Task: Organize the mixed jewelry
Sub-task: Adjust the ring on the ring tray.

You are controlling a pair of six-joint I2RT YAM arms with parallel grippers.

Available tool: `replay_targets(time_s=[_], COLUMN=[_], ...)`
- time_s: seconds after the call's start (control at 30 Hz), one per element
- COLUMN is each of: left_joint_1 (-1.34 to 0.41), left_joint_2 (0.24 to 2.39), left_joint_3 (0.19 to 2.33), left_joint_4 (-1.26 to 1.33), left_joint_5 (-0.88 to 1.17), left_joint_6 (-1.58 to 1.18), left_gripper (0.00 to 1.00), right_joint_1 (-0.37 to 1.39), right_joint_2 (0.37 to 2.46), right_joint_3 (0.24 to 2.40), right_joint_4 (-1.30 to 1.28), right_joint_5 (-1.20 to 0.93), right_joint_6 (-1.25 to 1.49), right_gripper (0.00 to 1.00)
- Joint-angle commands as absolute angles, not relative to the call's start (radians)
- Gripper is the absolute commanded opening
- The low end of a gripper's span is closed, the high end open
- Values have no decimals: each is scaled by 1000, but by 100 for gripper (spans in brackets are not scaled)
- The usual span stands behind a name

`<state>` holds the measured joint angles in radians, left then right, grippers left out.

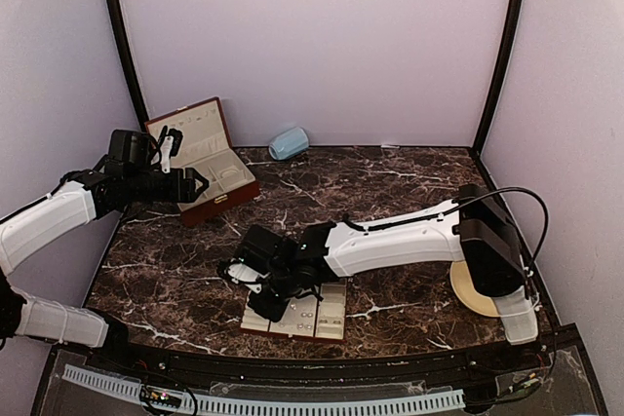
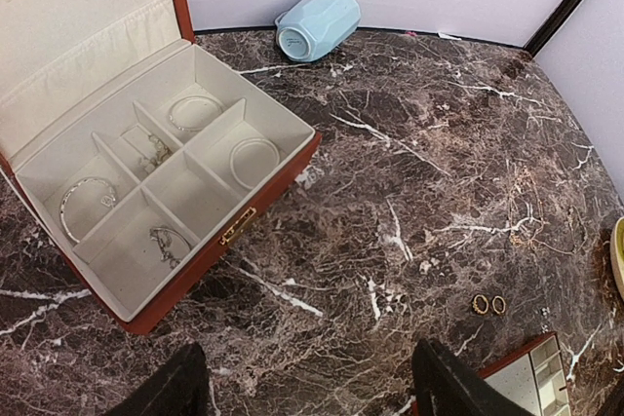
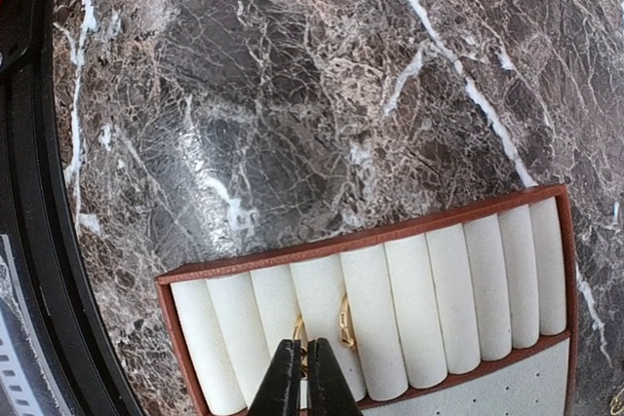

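Gold rings [image 3: 344, 321] stand on edge in the slots between the cream rolls of the brown-rimmed tray [image 3: 361, 239]; the right gripper [image 3: 303, 374] pinches one. The left gripper [image 2: 307, 382] hangs wide, empty.

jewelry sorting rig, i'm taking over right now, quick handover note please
Right gripper: fingers shut over the ring tray, pressing a gold ring between the cream rolls; a second gold ring is already seated one slot over.
Left gripper: open, empty, hovering near the open jewelry box.
Done: bracelets and small pieces lie in the box compartments.
Left: two small gold rings loose on the marble table; finish seating the current ring first.
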<state>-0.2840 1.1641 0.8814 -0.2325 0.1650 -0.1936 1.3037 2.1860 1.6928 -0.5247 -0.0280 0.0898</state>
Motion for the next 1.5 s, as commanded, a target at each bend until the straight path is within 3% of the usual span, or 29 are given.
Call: replay_targets(time_s=[0.0,1.1,1.47], left_joint_1=[-279,-279,-279], left_joint_2=[1164,1157,1094], left_joint_3=[868,867,835], left_joint_4=[-212,-213,-183], left_joint_5=[176,167,123], left_joint_6=[-190,-189,-185], left_gripper=[75,75,75], right_joint_1=[1315,1327,1258], right_joint_2=[2210,2211,2052], right_joint_3=[1692,1647,1656], right_joint_4=[-523,-479,-419], right_joint_5=[-3,71,-58], right_joint_6=[80,61,125], right_gripper=[5,5,17])
